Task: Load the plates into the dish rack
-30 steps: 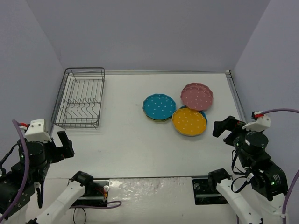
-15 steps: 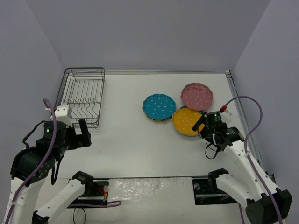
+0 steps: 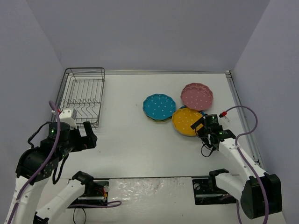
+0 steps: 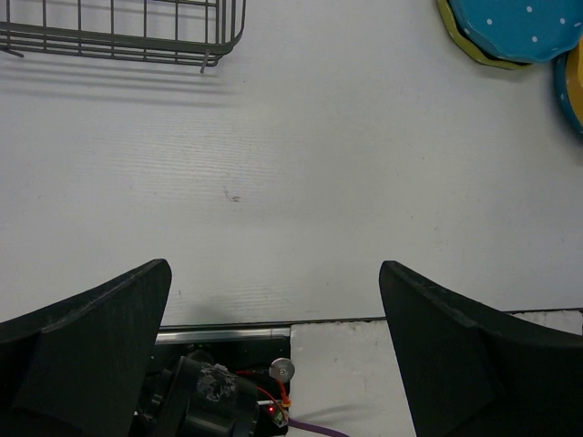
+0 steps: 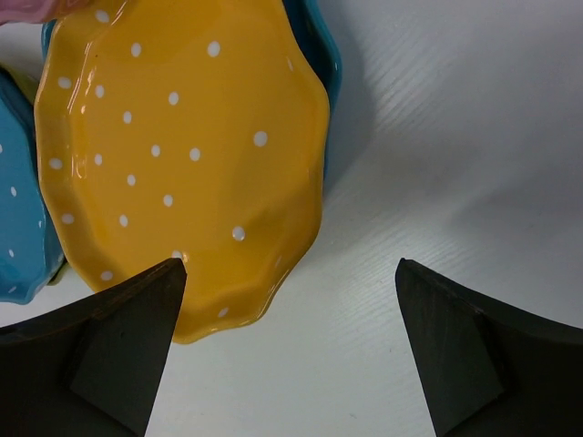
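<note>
your right tool gapes wide, holding nothing, with the orange-yellow plate just ahead, its near rim by one finger.

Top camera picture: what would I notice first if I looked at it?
Bright polka-dot colours jump out on the right of the white table: a teal-blue plate, a pink plate behind it, and an orange-yellow plate nearest the right gripper, whose open fingers sit by its edge. Far left stands the dark wire dish rack, with no plates in it.
</note>
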You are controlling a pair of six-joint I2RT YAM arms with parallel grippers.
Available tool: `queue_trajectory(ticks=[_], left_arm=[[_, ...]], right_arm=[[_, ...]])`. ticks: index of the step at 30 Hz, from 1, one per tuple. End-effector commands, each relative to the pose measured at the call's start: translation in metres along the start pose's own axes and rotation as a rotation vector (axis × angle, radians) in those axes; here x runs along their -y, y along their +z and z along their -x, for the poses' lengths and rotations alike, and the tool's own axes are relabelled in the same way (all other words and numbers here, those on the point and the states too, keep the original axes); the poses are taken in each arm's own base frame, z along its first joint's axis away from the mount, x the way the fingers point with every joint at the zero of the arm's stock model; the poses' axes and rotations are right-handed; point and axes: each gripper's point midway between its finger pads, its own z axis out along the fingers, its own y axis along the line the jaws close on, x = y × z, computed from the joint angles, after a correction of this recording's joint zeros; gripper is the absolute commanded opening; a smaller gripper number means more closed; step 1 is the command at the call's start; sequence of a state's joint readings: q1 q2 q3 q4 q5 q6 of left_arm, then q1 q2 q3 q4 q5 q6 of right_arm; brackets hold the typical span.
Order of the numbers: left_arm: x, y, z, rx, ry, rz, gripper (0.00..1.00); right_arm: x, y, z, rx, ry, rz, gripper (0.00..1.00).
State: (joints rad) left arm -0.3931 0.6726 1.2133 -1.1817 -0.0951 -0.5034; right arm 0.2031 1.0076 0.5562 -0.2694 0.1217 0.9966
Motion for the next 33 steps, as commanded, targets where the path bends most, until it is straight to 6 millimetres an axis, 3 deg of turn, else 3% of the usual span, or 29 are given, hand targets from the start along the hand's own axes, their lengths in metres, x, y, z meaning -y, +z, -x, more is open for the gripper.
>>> queue_trajectory(ticks=[1,5,21,33], left_arm=[[0.008,-0.004,0.010,0.039,-0.036,-0.035,0.97],[0.007,-0.006,0.008,0.037,-0.037,-0.034,0.97],[0.006,-0.004,0.008,0.032,-0.042,-0.023,0.97],[0.008,0.000,0.003,0.013,-0.055,-0.032,0.97]], right_arm=[[-0.008,0.016,0.008,0.009,0.096,0.068,0.96],[-0.008,0.022,0.012,0.015,0.119,0.096,0.87],[-0.013,0.038,0.005,-0.007,0.121,0.148,0.72],[-0.002,0.037,0.006,0.016,0.145,0.146,0.36]])
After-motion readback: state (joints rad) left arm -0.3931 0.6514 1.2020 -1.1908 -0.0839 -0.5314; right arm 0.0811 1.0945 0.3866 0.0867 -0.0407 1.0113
